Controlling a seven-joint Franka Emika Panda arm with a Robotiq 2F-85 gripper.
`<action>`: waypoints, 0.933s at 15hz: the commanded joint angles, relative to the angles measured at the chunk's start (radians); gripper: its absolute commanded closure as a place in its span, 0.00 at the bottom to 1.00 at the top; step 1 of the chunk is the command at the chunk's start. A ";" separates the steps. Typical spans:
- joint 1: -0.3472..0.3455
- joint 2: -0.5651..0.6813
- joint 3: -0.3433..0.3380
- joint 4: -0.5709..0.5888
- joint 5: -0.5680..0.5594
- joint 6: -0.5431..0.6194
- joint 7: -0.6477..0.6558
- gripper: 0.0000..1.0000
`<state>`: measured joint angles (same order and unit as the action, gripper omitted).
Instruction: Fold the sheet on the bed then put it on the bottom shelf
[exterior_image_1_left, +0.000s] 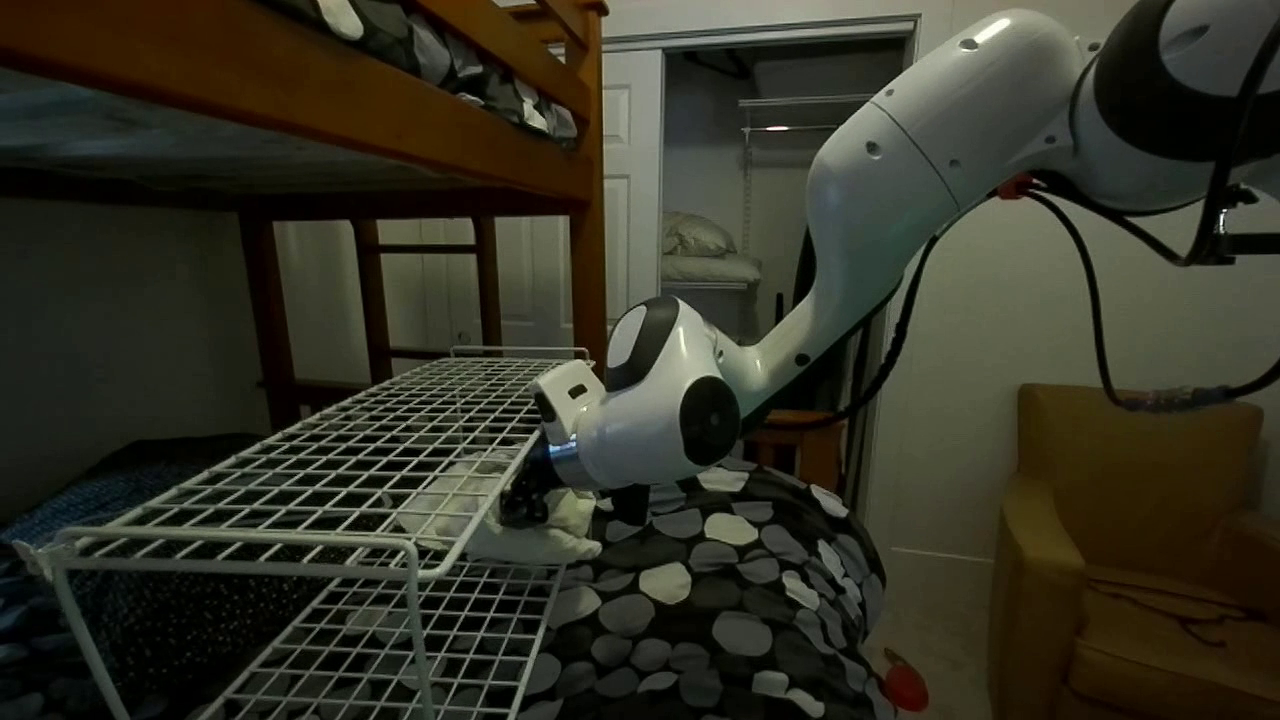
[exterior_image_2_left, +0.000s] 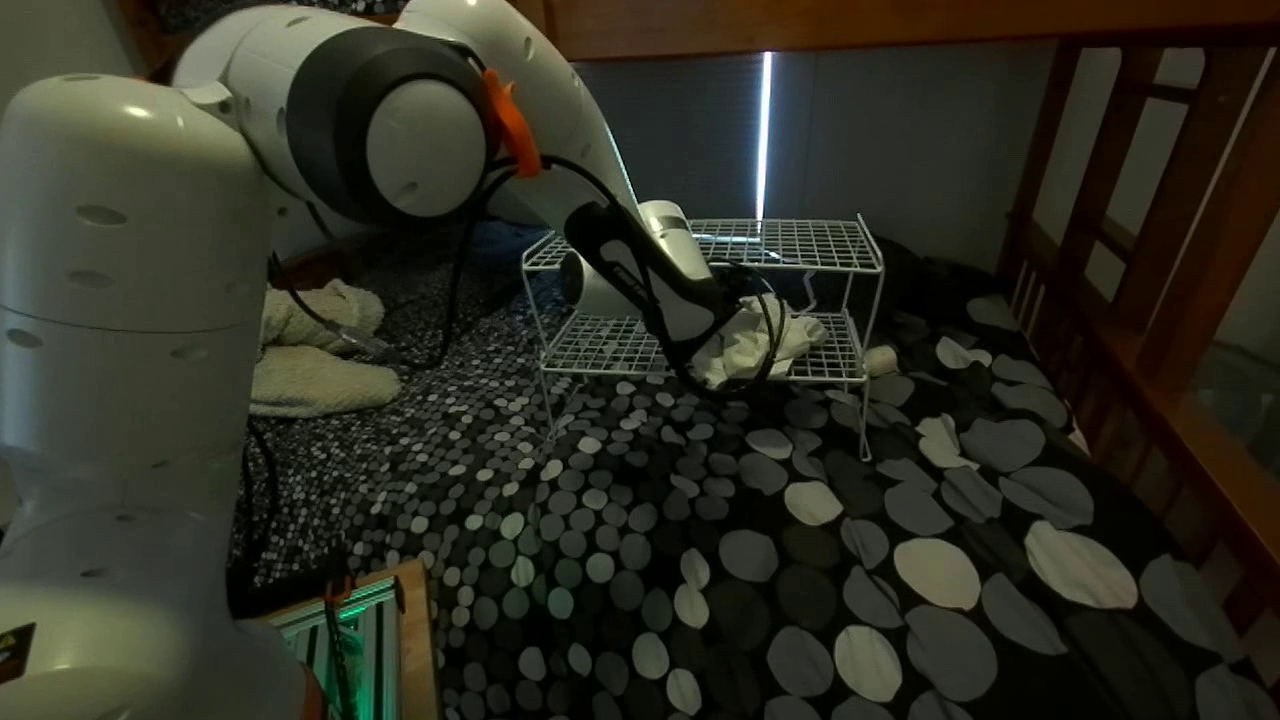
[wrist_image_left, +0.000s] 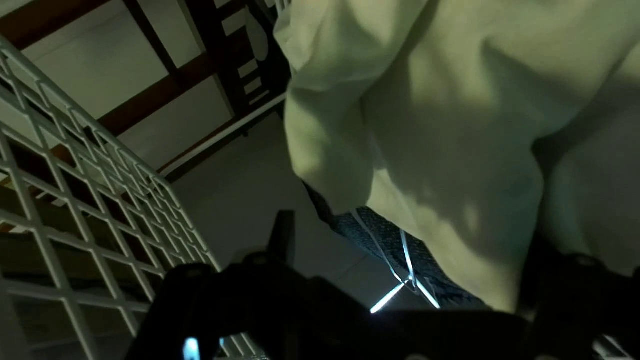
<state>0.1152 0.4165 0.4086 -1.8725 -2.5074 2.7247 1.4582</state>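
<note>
The sheet (exterior_image_1_left: 540, 535) is a crumpled cream cloth on the bottom shelf (exterior_image_1_left: 500, 610) of the white wire rack. In an exterior view the sheet (exterior_image_2_left: 765, 340) lies at the right part of the bottom shelf (exterior_image_2_left: 610, 345), with a fold over the front edge. My gripper (exterior_image_1_left: 528, 500) is at the rack's open side, below the top grid, close against the sheet. In the wrist view the sheet (wrist_image_left: 450, 125) fills the upper right. The gripper's fingers (wrist_image_left: 410, 245) stand wide apart; the right finger is partly hidden by cloth. The bed (exterior_image_2_left: 700, 560) with its dotted cover is under the rack.
The rack's top grid (exterior_image_1_left: 340, 450) is directly above and beside the wrist. The wooden bunk bed frame (exterior_image_1_left: 400, 120) rises above. Cream fleecy cloths (exterior_image_2_left: 320, 370) lie on the bed near the robot base. A yellow armchair (exterior_image_1_left: 1130, 560) stands beyond the bed.
</note>
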 joint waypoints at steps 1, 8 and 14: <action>-0.030 -0.063 0.004 -0.079 0.016 -0.010 0.086 0.00; -0.057 -0.097 0.012 -0.120 0.015 0.019 0.220 0.00; -0.088 -0.100 0.098 -0.094 0.000 0.042 0.248 0.00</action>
<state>0.0666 0.3668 0.4570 -1.9452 -2.5076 2.7279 1.6815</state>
